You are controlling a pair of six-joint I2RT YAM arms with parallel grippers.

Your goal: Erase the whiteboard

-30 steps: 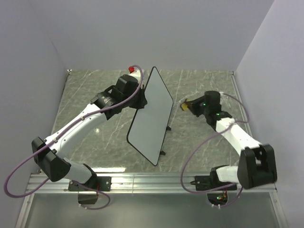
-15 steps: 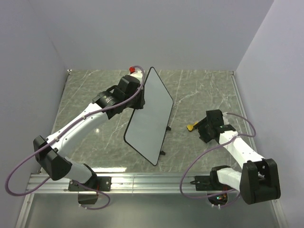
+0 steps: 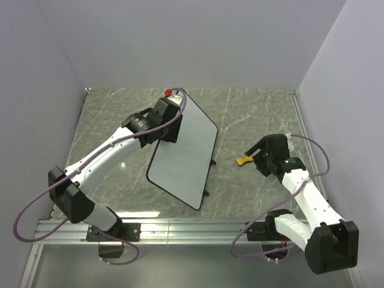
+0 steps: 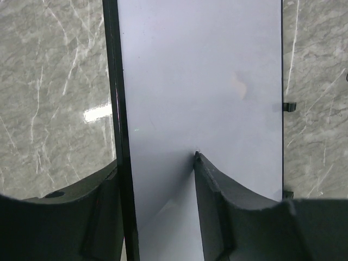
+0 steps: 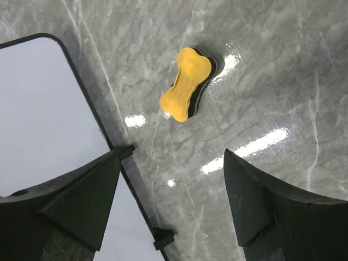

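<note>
The whiteboard (image 3: 183, 153) is a flat, smooth white rectangle with rounded corners and a thin black rim (image 4: 122, 136). In the top view it leans. Its upper edge is at the left fingers (image 4: 103, 212), and its lower edge is on the side toward the right fingers (image 5: 255, 206). This lower edge carries small black stand feet (image 5: 126, 151).

The left fingers are dark and matte. They stand apart, one on each side of the rim: one behind the board just beside the rim, the other in front of the white face. I cannot tell if either one touches the board. Only the left wrist view shows a faint pale smudge on the face, beyond the fingers.

The right fingers are wide apart with nothing between them. Just beyond them lies a small bone-shaped eraser (image 5: 187, 82), yellow on top with a black layer below. It lies flat on the worktop (image 5: 272, 65), near the board's feet but apart from them.

The worktop is glossy grey marble pattern with white veins and bright reflections of light. Only the top view shows a small red object (image 3: 168, 92), beyond the left fingers at the board's far corner.
</note>
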